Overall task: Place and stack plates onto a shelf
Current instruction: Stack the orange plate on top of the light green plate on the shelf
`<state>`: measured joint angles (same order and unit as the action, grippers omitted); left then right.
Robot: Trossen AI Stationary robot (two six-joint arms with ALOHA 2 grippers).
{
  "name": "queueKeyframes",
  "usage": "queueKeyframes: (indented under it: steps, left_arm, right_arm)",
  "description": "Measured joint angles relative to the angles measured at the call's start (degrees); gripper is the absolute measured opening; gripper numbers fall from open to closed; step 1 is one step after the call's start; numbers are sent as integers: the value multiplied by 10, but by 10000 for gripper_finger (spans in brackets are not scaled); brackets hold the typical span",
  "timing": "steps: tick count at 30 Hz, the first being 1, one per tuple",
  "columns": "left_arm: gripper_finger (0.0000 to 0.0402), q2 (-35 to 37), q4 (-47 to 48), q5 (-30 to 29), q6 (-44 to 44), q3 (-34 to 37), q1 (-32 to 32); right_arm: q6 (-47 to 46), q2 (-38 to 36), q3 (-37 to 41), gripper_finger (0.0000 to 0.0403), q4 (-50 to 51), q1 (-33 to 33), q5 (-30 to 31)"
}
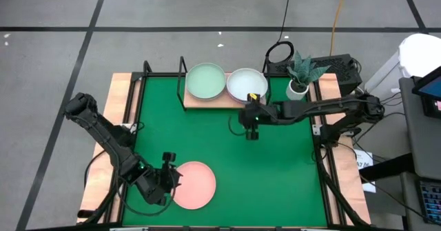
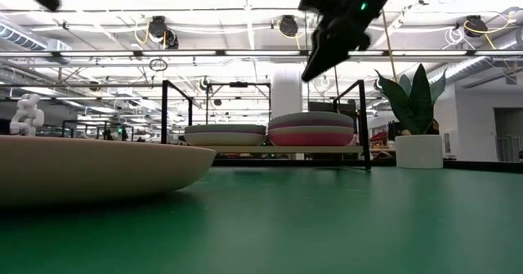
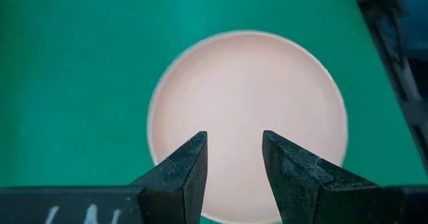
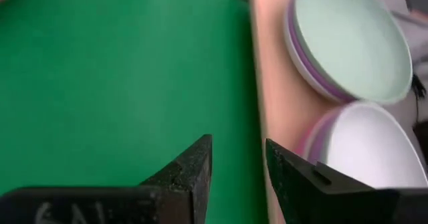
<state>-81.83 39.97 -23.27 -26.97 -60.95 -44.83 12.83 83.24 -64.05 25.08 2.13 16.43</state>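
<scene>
Plates sit in two stacks side by side on the wooden shelf (image 1: pixel 207 101) at the far edge of the table: a mint-topped stack (image 1: pixel 206 81) and, to its right, a white-topped stack (image 1: pixel 246 84) with purple and pink rims showing beneath. One salmon pink plate (image 1: pixel 192 184) lies alone on the green mat (image 1: pixel 275 169) near the front edge, toward the left corner.

The left gripper (image 1: pixel 170 178) hangs over that plate's left rim, fingers (image 3: pixel 180 174) parted, nothing between them. The right gripper (image 1: pixel 251 129) hovers above the mat just in front of the shelf, by the white-topped stack, fingers (image 4: pixel 190 174) apart and empty.

A potted plant (image 1: pixel 299 76) stands by the shelf's right end. The mat covers a light wooden tabletop (image 1: pixel 118 93). Beyond it the room is a grey floor crossed by dark lines, with cables trailing; from table height, bright ceiling lights and black frames show behind.
</scene>
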Motion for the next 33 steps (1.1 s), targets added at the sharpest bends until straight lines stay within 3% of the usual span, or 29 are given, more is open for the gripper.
queueKeyframes:
  steps: [11, 16, 22, 33]
  left_arm:
    - [150, -70, -55, 27, 1, 6, -83]
    - [150, -109, -62, 29, 24, 6, -89]
    - [150, -141, -63, 71, 32, 6, -89]
    - [145, -197, -72, 59, 109, 6, -89]
  right_arm:
    - [-47, -71, 0, 121, -13, -81, 25]
    - [-49, -78, 0, 121, -25, -97, 32]
    - [-48, -78, 0, 121, -30, -101, 32]
    - [-47, -77, 0, 121, -30, -101, 30]
